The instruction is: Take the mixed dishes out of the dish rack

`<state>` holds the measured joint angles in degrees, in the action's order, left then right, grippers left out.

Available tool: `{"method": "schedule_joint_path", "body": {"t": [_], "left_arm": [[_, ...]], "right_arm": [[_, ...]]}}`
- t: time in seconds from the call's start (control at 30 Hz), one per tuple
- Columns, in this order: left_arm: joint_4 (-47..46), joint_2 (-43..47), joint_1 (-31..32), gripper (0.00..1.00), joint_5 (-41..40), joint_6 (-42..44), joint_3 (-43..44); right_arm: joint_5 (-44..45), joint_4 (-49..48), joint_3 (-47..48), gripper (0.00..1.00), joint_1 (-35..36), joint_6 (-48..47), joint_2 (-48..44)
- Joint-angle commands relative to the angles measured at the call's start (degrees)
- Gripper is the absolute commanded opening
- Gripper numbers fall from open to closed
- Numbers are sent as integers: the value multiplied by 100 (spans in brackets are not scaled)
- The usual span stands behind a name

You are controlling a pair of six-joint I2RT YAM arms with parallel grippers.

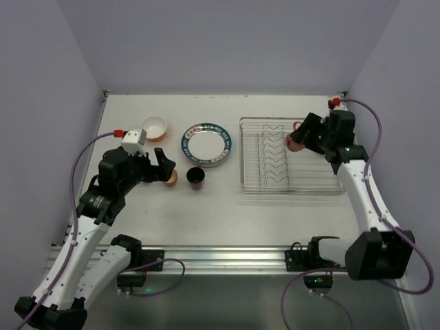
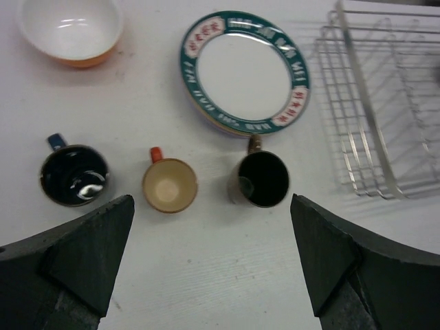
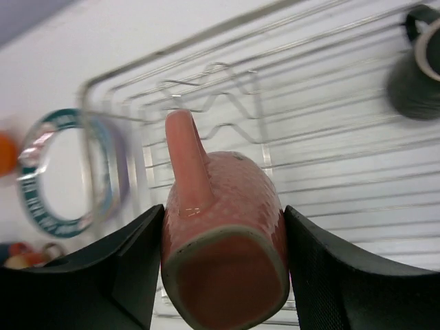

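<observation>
Reading from the left: my left gripper (image 2: pixel 213 265) stands spread to its full width. Both dark, wedge-shaped fingers (image 2: pixel 86 258) are bare, holding and touching nothing. It hangs above a row of three small mugs standing upright on the white table (image 1: pixel 227 206).

The row, left to right, is a glossy blue mug (image 2: pixel 74 175), an orange mug (image 2: pixel 170 184) with a cream inside, and a dark mug (image 2: pixel 261 179) with a brown handle. Each stands apart from its neighbour.

Beyond the row, at the far left, an orange bowl (image 2: pixel 69 31) with a smooth white inside sits mouth up. To its right lies a stack of round plates (image 2: pixel 244 72). The top plate is white with a dark green patterned rim, and lilac and yellow edges show beneath it.

Further right, the dish rack (image 1: pixel 292 180) rests on the table. It is a rectangular basket of thin silver wire with zigzag dividers.

At the far right, my right gripper (image 1: pixel 297 139) is clamped on a pink mug (image 3: pixel 227 206) over the rack's right half. One black pad presses each flank, with the base toward the wrist camera and the handle uppermost in that view. The mug's wall is finely dimpled and its foot ring is pale. Whether it touches the wires I cannot tell.

A grey-green mug (image 3: pixel 414 75), blurred, shows among the rack's wires at the upper right of that view.
</observation>
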<state>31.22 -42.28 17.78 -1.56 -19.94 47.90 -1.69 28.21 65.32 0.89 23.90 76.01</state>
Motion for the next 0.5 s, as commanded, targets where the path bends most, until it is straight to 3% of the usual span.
{"method": "schedule_joint_path", "body": {"t": [0.0, 0.07, 0.1, 0.2, 0.3, 0.33, 0.37, 0.4, 0.47], "left_arm": [[-774, 386, 41, 100, 2302, 272, -219], [-1458, 677, 33, 100, 2974, -112, -377], [-2157, 791, 50, 100, 3613, -298, -587], [-3101, 696, 155, 100, 4355, -992, -869], [-4657, 511, 812, 100, 4070, -1591, -1185], [-5095, 371, 1372, 100, 3850, -1600, -1204], [-5239, 283, 1673, 100, 3587, -1496, -1204], [-5301, 178, 1920, 100, 3062, -1408, -1178], [-5573, -130, 2544, 100, 2759, -1188, -1125]], "right_arm": [[-2199, -1479, -746, 0, 43, 851, -1103], [-3378, -2193, -1508, 0, 96, 1743, -1789], [-3608, -2840, -1731, 0, 140, 2106, -2148], [-3856, -3959, -2452, 0, 534, 3276, -2581], [-3584, -5039, -3059, 0, 1027, 4392, -3047], [-3505, -5297, -3217, 0, 1228, 4656, -3144], [-3417, -5569, -3506, 0, 1326, 5216, -3327], [-3225, -5954, -3622, 0, 1405, 5439, -3425], [-2987, -6029, -3798, 0, 1721, 5704, -3740]]}}
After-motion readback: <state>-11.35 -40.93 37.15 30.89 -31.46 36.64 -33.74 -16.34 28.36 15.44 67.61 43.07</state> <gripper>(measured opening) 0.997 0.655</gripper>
